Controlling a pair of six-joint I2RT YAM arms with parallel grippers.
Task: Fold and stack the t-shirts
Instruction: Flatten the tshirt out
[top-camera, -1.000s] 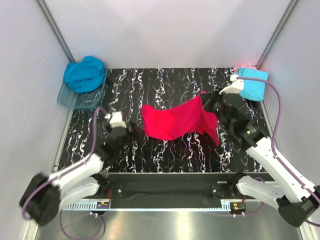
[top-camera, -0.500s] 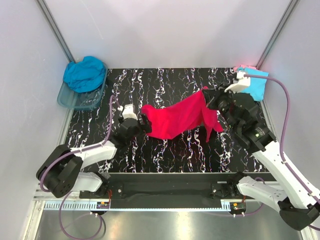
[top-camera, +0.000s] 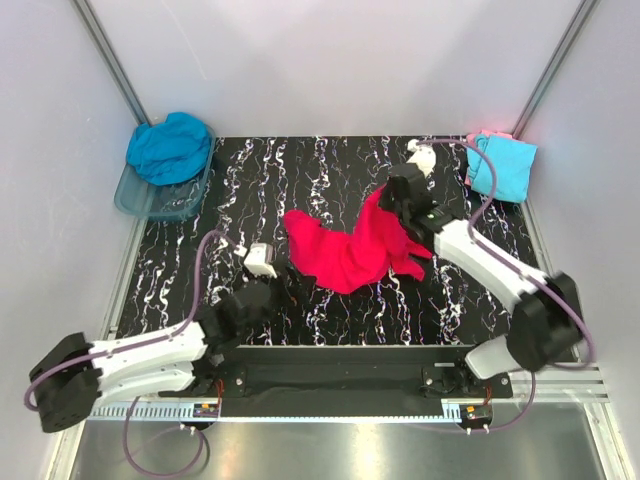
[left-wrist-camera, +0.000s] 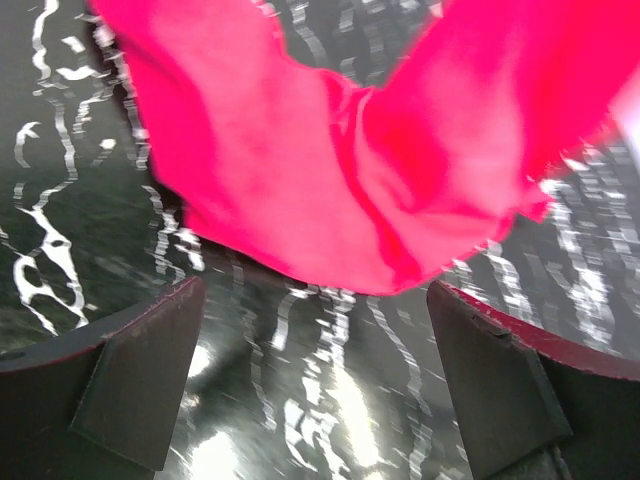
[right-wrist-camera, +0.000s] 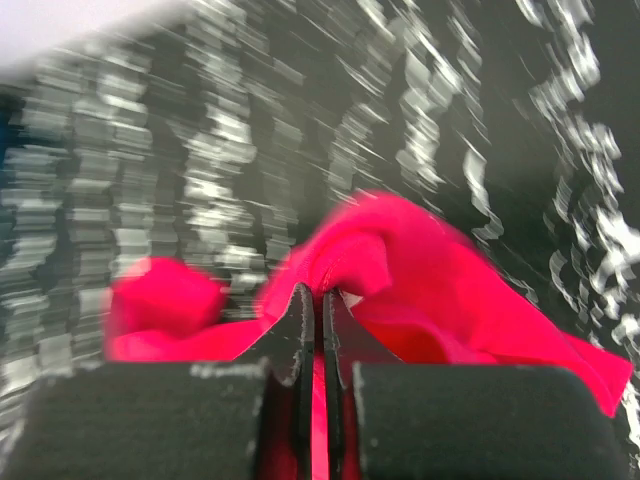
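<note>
The bright pink-red t-shirt (top-camera: 340, 252) lies crumpled mid-table, with its right part lifted. My right gripper (top-camera: 384, 199) is shut on a fold of that raised cloth (right-wrist-camera: 400, 250), the fabric pinched between the closed fingertips (right-wrist-camera: 320, 295). My left gripper (top-camera: 278, 272) stands open just short of the shirt's near-left edge (left-wrist-camera: 330, 200). Its two fingers (left-wrist-camera: 140, 380) are wide apart over bare table with nothing between them. A teal-blue t-shirt (top-camera: 170, 147) is heaped in the tub. A light cyan t-shirt (top-camera: 502, 167) sits folded at the back right on a pale pink one (top-camera: 478, 136).
The clear bluish plastic tub (top-camera: 160, 203) stands at the back left corner. The black marbled table (top-camera: 330, 165) is bounded by white walls on three sides. The right arm stretches diagonally across the right half of the table.
My right gripper has carried its hold on the pink-red shirt leftward and toward the back, bunching the cloth. My left gripper reached the shirt's left edge, then drew back toward the near edge.
</note>
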